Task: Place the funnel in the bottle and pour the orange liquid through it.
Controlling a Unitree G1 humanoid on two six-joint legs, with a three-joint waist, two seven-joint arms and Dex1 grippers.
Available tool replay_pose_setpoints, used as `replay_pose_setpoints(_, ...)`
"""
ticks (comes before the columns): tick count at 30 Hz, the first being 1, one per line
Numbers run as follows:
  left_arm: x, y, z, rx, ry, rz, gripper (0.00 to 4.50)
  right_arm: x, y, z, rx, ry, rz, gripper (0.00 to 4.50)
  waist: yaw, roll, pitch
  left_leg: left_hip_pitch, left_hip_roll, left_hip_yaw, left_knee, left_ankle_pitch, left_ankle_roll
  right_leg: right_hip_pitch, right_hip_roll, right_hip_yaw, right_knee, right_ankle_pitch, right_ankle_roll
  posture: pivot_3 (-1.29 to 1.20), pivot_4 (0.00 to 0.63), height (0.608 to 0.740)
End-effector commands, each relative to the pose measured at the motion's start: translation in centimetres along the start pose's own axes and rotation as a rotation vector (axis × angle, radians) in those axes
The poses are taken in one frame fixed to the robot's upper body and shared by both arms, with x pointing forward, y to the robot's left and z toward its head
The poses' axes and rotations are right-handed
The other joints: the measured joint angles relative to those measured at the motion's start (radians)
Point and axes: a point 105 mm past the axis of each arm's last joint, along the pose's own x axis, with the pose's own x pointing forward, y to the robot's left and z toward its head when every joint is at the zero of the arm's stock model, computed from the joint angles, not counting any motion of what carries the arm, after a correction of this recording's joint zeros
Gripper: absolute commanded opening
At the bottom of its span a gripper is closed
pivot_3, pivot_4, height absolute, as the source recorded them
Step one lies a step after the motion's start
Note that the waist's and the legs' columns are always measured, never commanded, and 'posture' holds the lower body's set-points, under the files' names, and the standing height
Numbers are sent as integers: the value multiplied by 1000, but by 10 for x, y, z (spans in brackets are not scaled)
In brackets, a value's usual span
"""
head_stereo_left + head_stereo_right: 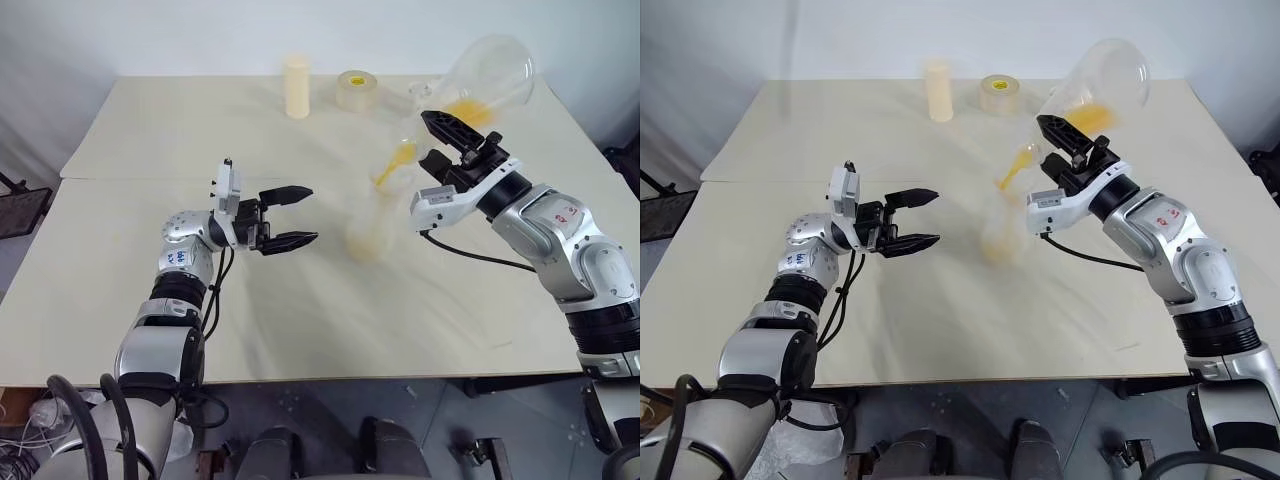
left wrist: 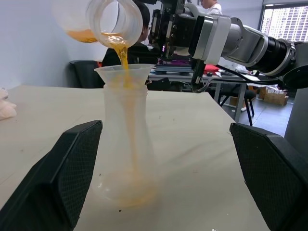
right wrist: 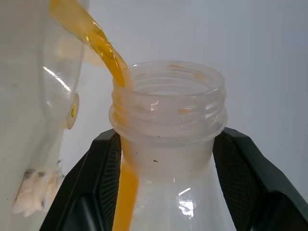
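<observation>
It looks like an office or lab room: a plain pale desk (image 1: pixel 150 140) against a white wall, more desks behind with boxes (image 2: pixel 276 97), and a large window (image 2: pixel 284 21).

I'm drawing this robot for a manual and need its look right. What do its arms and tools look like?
Both arms are built of silver-grey rounded shells with black joint rings and loose black cables along them. Each ends in a white wrist block and a black two-fingered tool: the left tool and the right tool. The fingers are broad, tapered, with cross-hatched textured pads. The right forearm carries a small red mark, the left blue marks.
</observation>
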Motion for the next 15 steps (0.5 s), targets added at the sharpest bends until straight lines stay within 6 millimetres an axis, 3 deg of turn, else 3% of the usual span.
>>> replay_pose_setpoints(1, 3, -2, 13, 58, -17, -60, 4500, 1, -17, -5, -33, 1, -56, 2438, 0, 0, 0, 0, 0, 0, 0, 0, 0, 0, 0, 0, 0, 0, 0, 0, 150, 740)
replay_pose_setpoints(15, 0, -2, 14, 62, -14, -55, 4500, -2, -11, -5, -37, -2, -49, 2438, 0, 0, 0, 0, 0, 0, 0, 0, 0, 0, 0, 0, 0, 0, 0, 0, 150, 740)
